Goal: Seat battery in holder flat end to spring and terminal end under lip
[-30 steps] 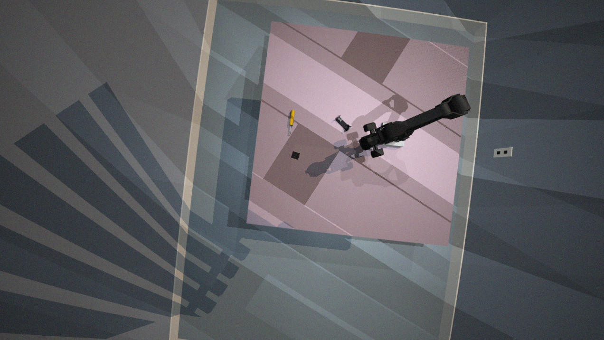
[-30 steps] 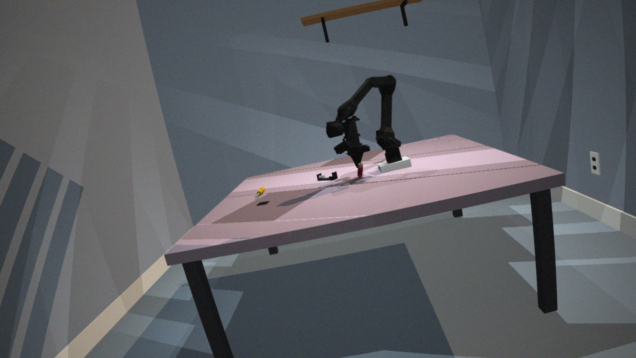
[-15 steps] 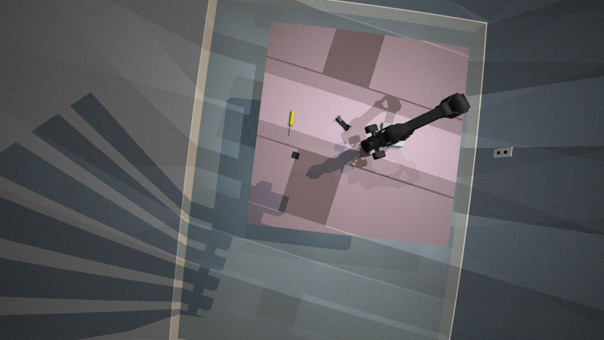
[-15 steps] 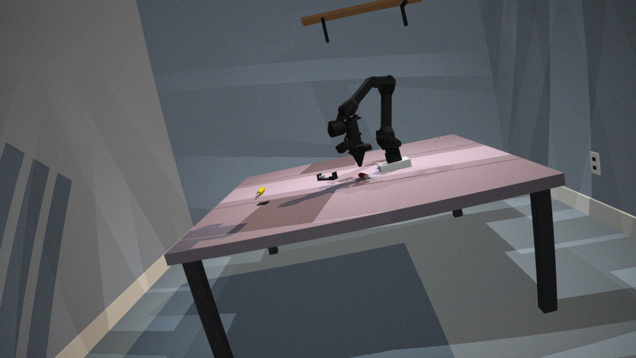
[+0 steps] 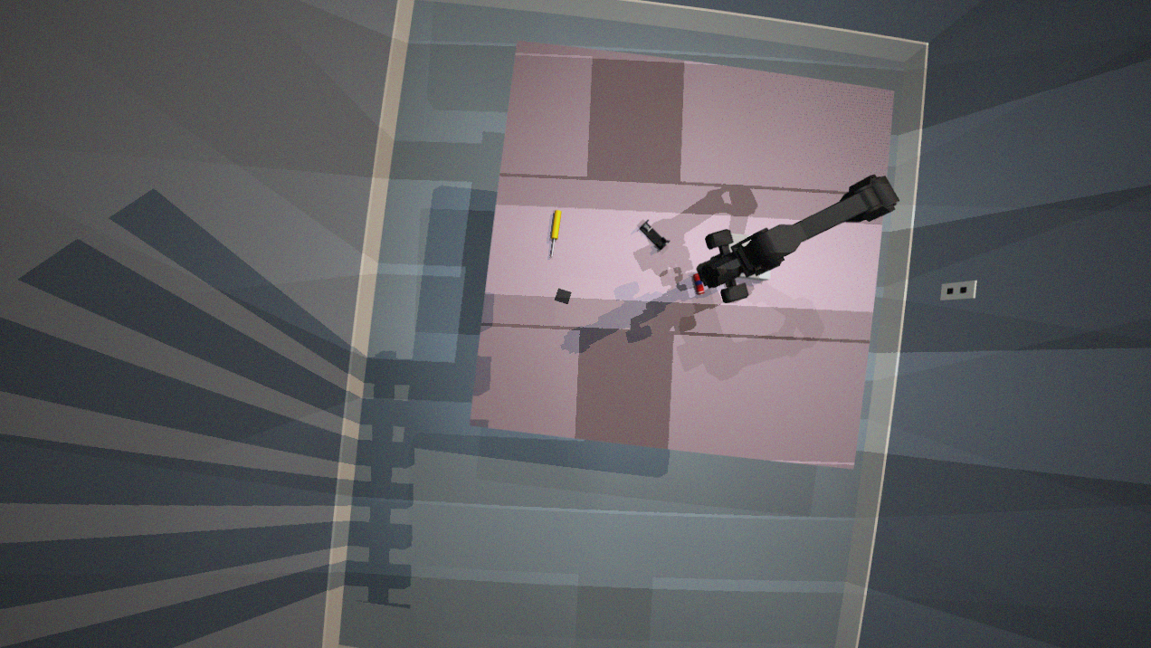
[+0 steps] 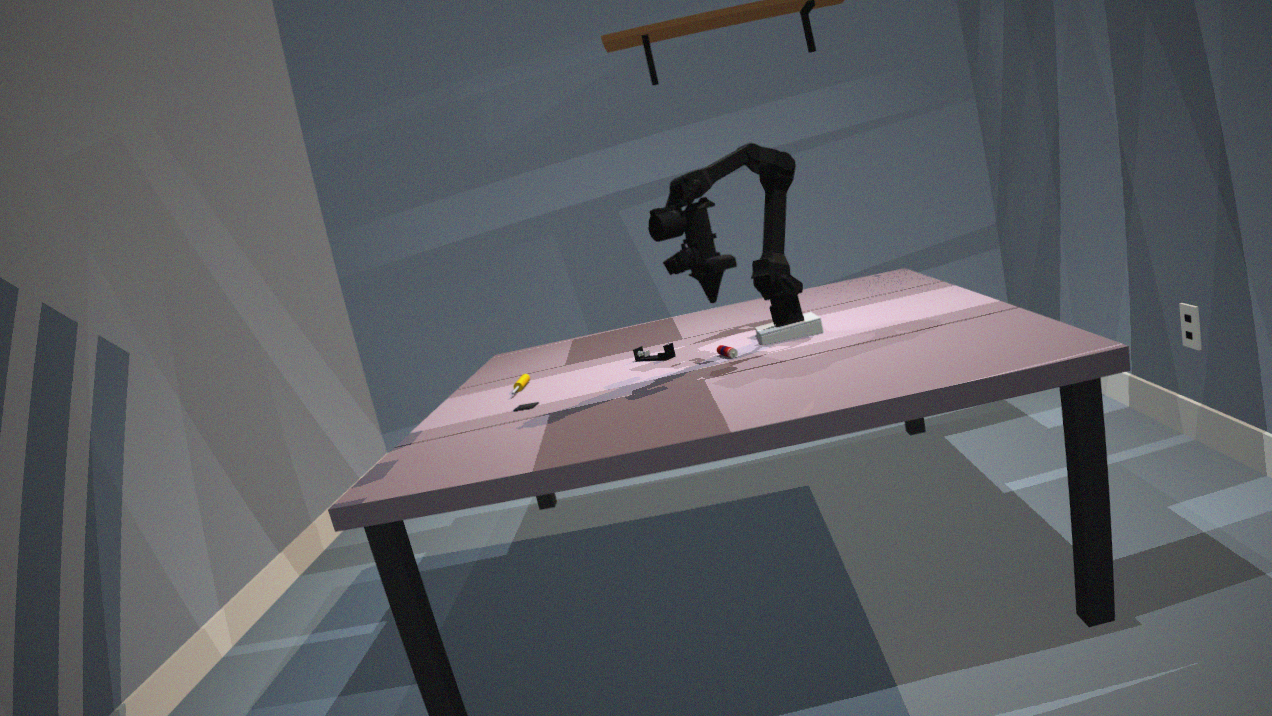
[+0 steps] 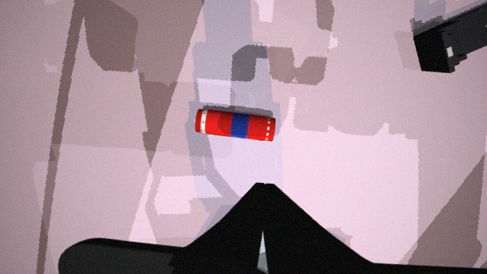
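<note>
Lying on its side on the surface (image 6: 801, 391), the battery (image 7: 235, 125) rests free of the arm, between the arm's base and the holder (image 6: 654, 353) and apart from both. The gripper (image 6: 712, 290) hangs above it with its fingers clenched tight together on nothing, so the step in hand is, by my reading, a fresh pick-up, and the seating is not yet begun.

To do it well, the fingers need to spread before any descent; coming down pinched shut would only knock the battery and set it rolling. In the wrist view the red body with its blue band lies crosswise ahead of the fingertips, so a grasp across the middle of the barrel, near the band, looks the natural one, leaving both ends bare for the spring and the lip. Which end is flat and which is the terminal is hard to tell from these views; the markings differ at the two ends, but too finely to read.

Carry it low and level to the holder, whose corner shows at the upper right of the wrist view. A yellow screwdriver (image 5: 555, 225) and a small black block (image 5: 564, 296) lie farther off, well out of the path.
</note>
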`<state>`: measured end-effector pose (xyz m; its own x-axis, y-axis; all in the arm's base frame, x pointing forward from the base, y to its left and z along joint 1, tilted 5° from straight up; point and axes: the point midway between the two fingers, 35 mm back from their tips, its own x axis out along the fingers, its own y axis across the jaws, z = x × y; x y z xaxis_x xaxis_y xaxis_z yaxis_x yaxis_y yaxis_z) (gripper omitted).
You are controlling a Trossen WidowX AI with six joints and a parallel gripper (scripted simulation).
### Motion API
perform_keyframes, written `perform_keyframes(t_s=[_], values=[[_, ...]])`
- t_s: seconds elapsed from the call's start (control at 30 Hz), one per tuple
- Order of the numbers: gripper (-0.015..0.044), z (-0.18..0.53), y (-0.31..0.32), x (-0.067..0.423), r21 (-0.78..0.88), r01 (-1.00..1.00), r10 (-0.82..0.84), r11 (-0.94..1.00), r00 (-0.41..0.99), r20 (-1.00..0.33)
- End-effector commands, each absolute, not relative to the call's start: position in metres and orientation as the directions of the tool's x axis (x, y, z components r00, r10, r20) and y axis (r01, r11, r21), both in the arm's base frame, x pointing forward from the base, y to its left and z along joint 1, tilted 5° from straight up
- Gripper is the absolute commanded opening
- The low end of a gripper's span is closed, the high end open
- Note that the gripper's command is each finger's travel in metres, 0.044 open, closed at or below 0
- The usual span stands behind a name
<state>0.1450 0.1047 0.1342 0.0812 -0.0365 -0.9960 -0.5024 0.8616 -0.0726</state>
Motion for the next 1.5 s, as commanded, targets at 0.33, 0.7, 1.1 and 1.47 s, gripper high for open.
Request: perform_keyframes(t_s=[0.33,0.7,1.1,1.47], values=[[0.0105,0.125,0.108,0.145,-0.083,-0.700,-0.037,0.709,0.081,-0.996],[0.0230,0.074,0.121,0.141,-0.067,-0.941,-0.035,-0.331,0.083,-0.996],[0.0230,0.068,0.122,0.140,-0.057,-0.882,-0.034,-0.467,0.083,-0.996],[0.0230,0.068,0.122,0.140,-0.057,-0.882,-0.034,-0.467,0.083,-0.996]])
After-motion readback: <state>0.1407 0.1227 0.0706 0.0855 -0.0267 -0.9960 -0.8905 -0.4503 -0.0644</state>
